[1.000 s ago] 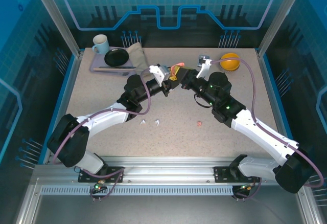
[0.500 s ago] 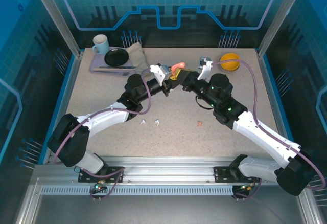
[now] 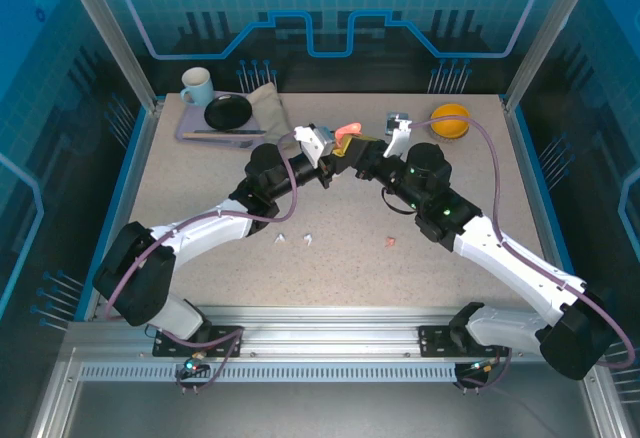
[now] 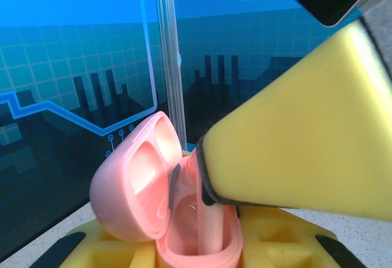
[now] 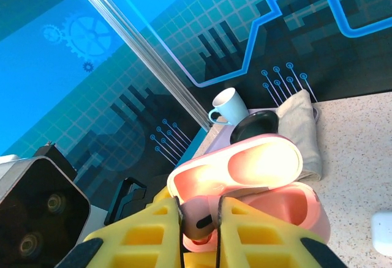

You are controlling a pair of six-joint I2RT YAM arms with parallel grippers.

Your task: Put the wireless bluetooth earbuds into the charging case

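Observation:
The salmon-pink charging case (image 3: 347, 134) is held off the table with its lid (image 4: 131, 182) swung open. My left gripper (image 3: 328, 161) is shut on the case body (image 4: 196, 246), yellow fingers (image 4: 116, 249) on either side. My right gripper (image 3: 360, 154) is shut on a pink earbud (image 5: 208, 219), whose stem (image 4: 213, 219) reaches down into the case's open well. The right gripper's yellow finger (image 4: 306, 139) looms just above the case. Two white earbuds (image 3: 282, 239) (image 3: 308, 239) and another pink earbud (image 3: 388, 242) lie on the table in front of the arms.
At the back left, a tray (image 3: 190, 130) carries a mug (image 3: 196, 86), a black plate (image 3: 228, 111) and a folded cloth (image 3: 267, 106). An orange bowl (image 3: 450, 120) sits at the back right, with a small white object (image 3: 399, 119) beside it.
Both grippers have hardly moved, with the case and the pink earbud still held. The loose earbuds on the table have not moved.

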